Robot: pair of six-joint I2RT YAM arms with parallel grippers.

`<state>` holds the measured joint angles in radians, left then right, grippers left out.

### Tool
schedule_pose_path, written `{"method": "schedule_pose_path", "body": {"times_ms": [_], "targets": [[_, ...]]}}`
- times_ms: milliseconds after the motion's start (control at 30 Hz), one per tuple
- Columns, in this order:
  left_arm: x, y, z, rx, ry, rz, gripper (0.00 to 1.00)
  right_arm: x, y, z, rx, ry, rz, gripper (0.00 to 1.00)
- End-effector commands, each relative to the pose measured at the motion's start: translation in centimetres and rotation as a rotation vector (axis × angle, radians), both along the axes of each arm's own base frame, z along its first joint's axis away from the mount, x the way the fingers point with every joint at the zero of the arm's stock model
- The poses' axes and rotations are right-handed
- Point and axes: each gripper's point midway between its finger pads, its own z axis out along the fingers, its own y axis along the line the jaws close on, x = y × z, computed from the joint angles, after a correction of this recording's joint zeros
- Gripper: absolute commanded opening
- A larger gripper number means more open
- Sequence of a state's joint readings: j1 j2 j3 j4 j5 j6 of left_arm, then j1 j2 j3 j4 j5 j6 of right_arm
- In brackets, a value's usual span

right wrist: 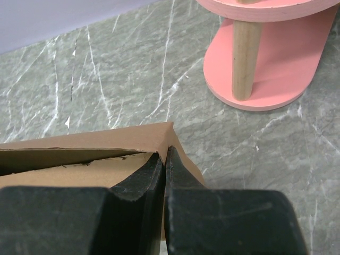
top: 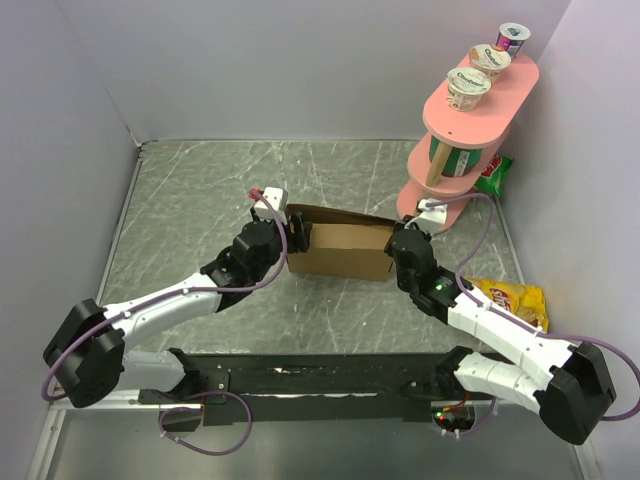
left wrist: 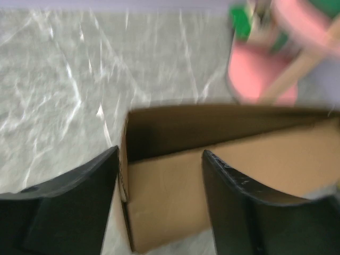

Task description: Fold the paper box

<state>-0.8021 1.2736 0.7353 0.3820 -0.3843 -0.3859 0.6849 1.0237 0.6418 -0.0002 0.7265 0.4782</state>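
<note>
The box (top: 340, 250) is found just left of the pink stand (top: 470, 130), down by its base, walls up and top open. The end wall nearest the stand is pinched tight by the right gripper (right wrist: 164, 158). The end farthest from the stand is only straddled by the left gripper (left wrist: 159, 156): jaws spread wide, nothing clamped.

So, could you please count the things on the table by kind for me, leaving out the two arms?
paper box: 1
pink shelf: 1
lidded cups: 3
snack bags: 2
green-and-white container: 1
Total: 8
</note>
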Motion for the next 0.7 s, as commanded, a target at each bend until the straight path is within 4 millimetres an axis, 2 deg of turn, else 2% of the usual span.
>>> {"method": "schedule_pose_path", "body": {"times_ms": [0,67,133,233,333,433,500,667], "targets": [[-6.5,0.8,-9.6,0.293,0.322,-0.221,0.73,-4.4,-0.1,-8.0,-0.164,0.313,0.134,0.0],[-6.7,1.6,-9.5,0.305,0.333,-0.243,0.78,-4.3,0.0,-7.8,-0.16,0.309,0.136,0.0],[-7.2,2.1,-8.5,0.287,0.334,-0.276,0.86,-4.3,0.1,-7.8,-0.159,0.309,0.142,0.0],[-7.2,2.9,-6.5,0.239,0.313,-0.287,0.9,-4.4,0.3,-7.7,-0.157,0.306,0.152,0.0],[-6.7,3.3,-4.0,0.192,0.275,-0.287,0.93,-4.3,0.3,-7.5,-0.153,0.301,0.158,0.0],[-5.8,3.5,-2.5,0.196,0.264,-0.272,0.93,-4.3,0.4,-7.5,-0.153,0.3,0.159,0.0],[-5.6,3.7,-2.8,0.222,0.289,-0.277,0.93,-4.3,0.4,-7.5,-0.152,0.3,0.16,0.0],[-5.6,3.5,-0.4,0.201,0.266,-0.329,0.96,-4.3,0.4,-7.6,-0.158,0.304,0.164,0.0]]}}
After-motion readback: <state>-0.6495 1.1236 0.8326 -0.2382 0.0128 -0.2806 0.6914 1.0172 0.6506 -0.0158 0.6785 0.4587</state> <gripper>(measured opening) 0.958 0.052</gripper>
